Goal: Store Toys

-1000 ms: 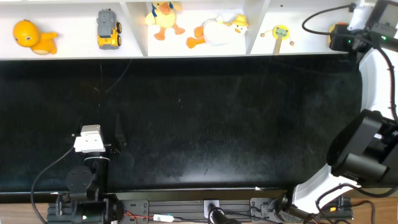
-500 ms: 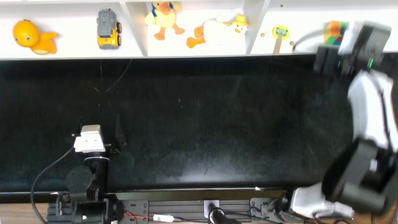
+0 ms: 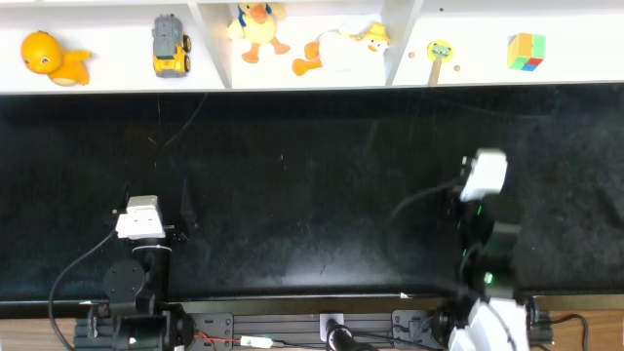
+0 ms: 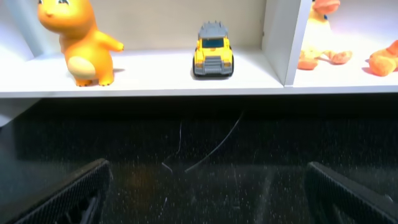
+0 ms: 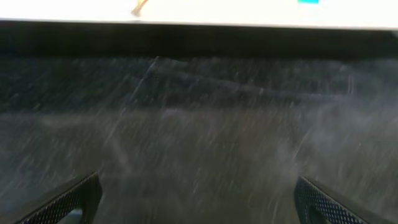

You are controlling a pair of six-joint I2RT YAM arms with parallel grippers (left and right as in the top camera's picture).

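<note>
This looks like a robotics lab bench, not a home. A bare black surface (image 3: 312, 185) has a white compartmented shelf (image 3: 216, 44) along its far edge, with toys set out two per bay, among them a yellow truck (image 3: 170, 46) and a coloured cube (image 3: 526, 51). A perforated mounting rail (image 3: 292, 322) and loose cables (image 3: 73, 263) line the near edge.

Toys (image 3: 341, 47) in shelf (image 3: 216, 44) compartments, cube (image 3: 526, 51) rightmost

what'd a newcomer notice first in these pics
The white shelf along the table's far edge, lined with bright toys: an orange figure, a yellow truck, a yellow plush duck and a coloured cube. Then the wide black table, with the left gripper and right gripper both open over its near side.
</note>
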